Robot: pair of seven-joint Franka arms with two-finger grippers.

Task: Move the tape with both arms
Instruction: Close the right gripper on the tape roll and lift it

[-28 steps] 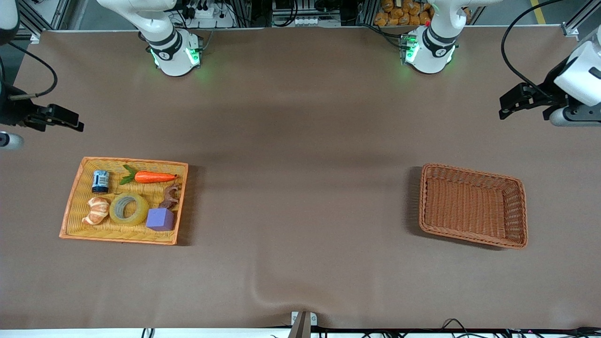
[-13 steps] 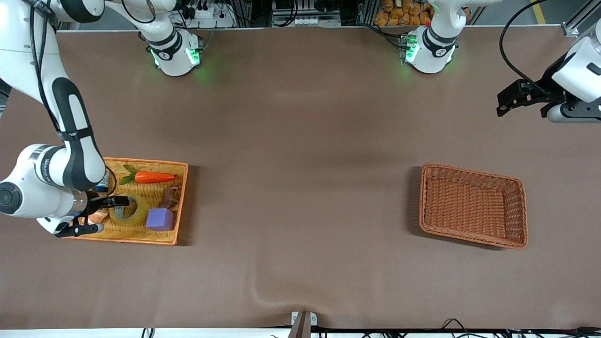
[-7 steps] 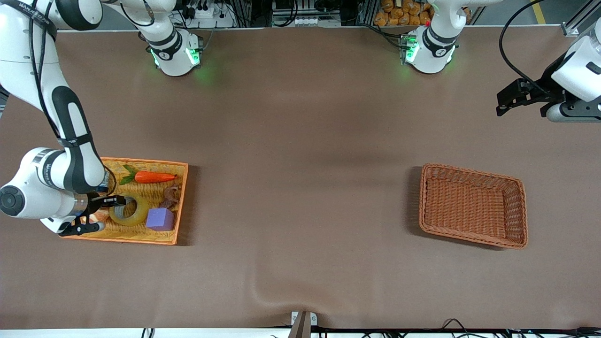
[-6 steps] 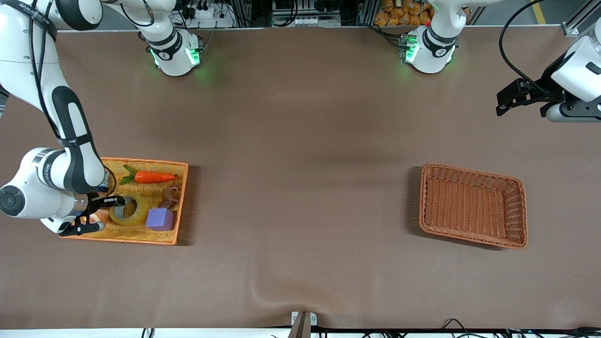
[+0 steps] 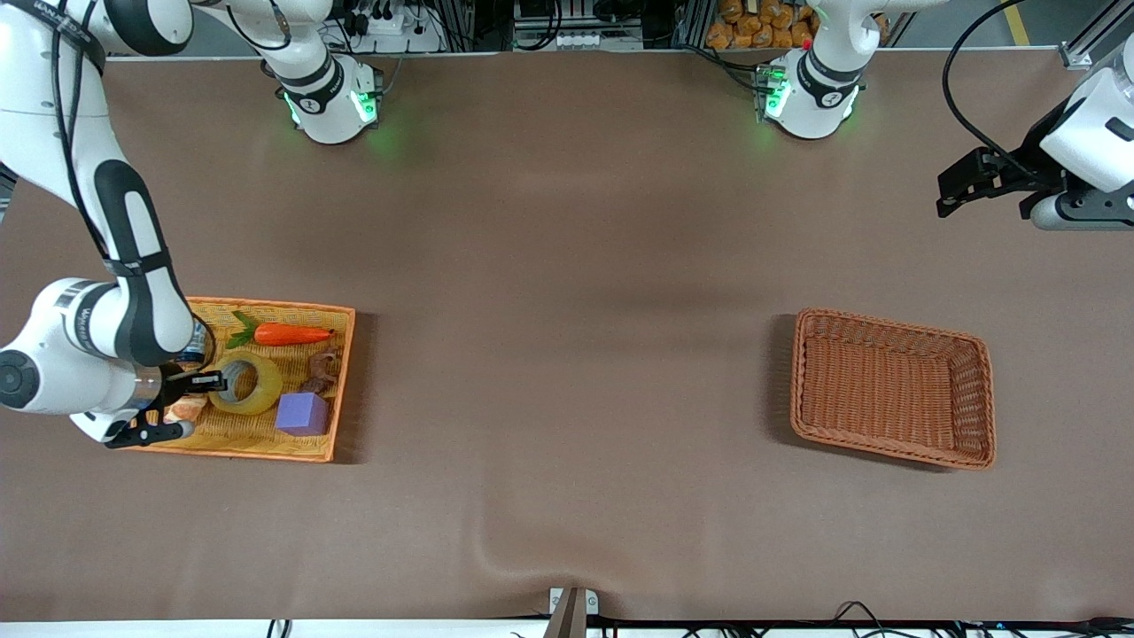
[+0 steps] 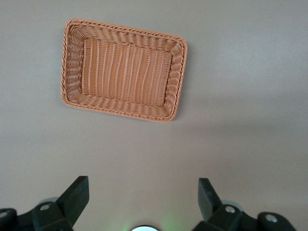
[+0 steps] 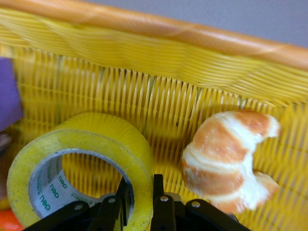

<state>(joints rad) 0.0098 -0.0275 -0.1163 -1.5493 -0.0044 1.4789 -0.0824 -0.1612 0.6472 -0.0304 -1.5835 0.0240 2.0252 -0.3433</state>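
— What colours are in that tray [image 5: 341, 383]?

— Yellow weave with an orange rim. The tape [image 5: 245, 383] is translucent yellow around a grey-white core printed with green letters. Beside it lie a tan and cream croissant [image 7: 230, 159], a purple cube [image 5: 302, 413], an orange carrot [image 5: 291, 335] with green leaves, and a brown animal figure [image 5: 322, 369].

— And elsewhere?

— A reddish-brown wicker basket [image 5: 973, 403] on the plain brown table [image 5: 567, 266].

Glossy translucent tape [image 7: 82, 159] over a woven wicker yellow tray [image 7: 159, 91].
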